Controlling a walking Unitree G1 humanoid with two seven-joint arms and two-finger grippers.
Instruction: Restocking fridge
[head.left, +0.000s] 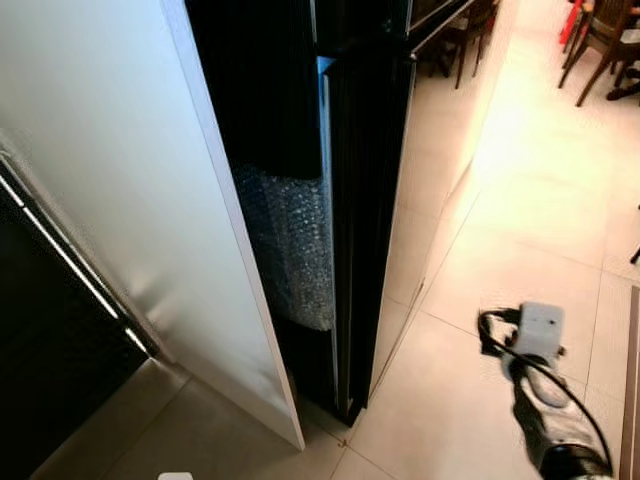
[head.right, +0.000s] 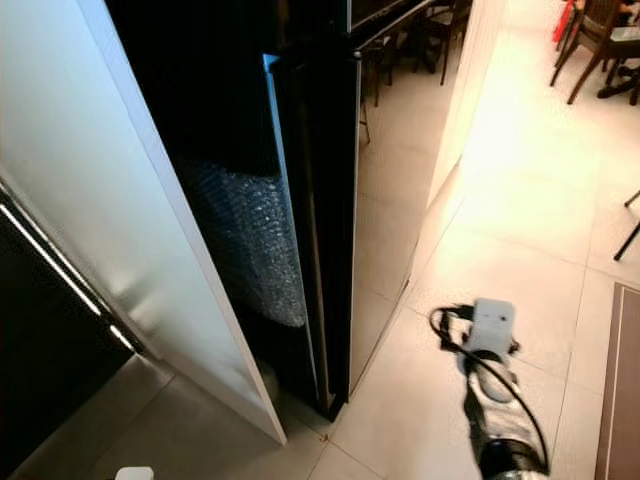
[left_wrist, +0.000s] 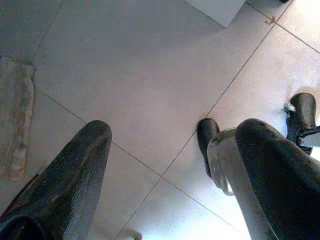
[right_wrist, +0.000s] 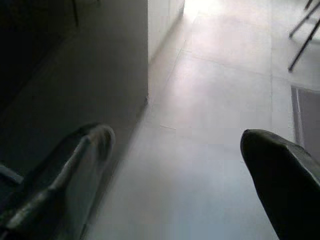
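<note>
Pale tiled kitchen floor (head.left: 520, 230); tall black glossy fridge (head.left: 365, 200) at 12 o'clock, doors appear closed. Right gripper (right_wrist: 175, 175) at 4 o'clock and left gripper (left_wrist: 170, 165), hanging low, both spread, carrying nothing. No stock visible; restocking stage undeterminable

A home: pale glossy floor tiles (head.left: 520, 210), a tall black fridge (head.left: 365, 200) left, dark wooden dining chairs (head.left: 600, 45) far right.

The head cameras are looking down at the fridge (head.left: 360, 200) and tiled floor (head.left: 520, 210); both wrist cameras are facing that floor, sharing it.
</note>
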